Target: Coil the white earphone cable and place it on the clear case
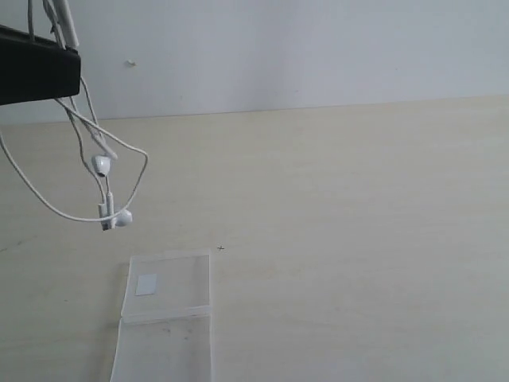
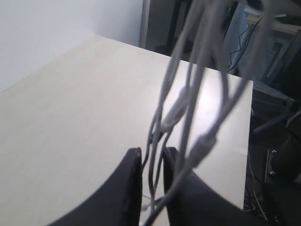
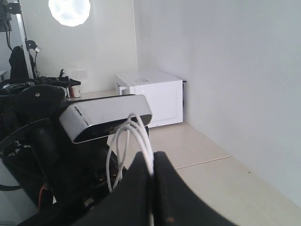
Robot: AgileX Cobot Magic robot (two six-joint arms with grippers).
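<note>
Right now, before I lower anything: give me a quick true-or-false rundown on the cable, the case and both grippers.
1. The white earphone cable hangs in the air above the table. True.
2. The clear case lies open on the table. True.
3. The cable lies coiled on the case. False: no cable touches the case.
4. The right gripper is open and empty. False: it is shut on a loop of the cable.
5. Cable strands run between the left gripper's fingers. True.

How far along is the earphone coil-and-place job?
Done: the white earphone cable hangs in loose loops above the table. In hand: left pincer is partly open around its strands, right pincer is shut on them. Left: lowering it onto the clear case, which lies open with no cable on it.
</note>
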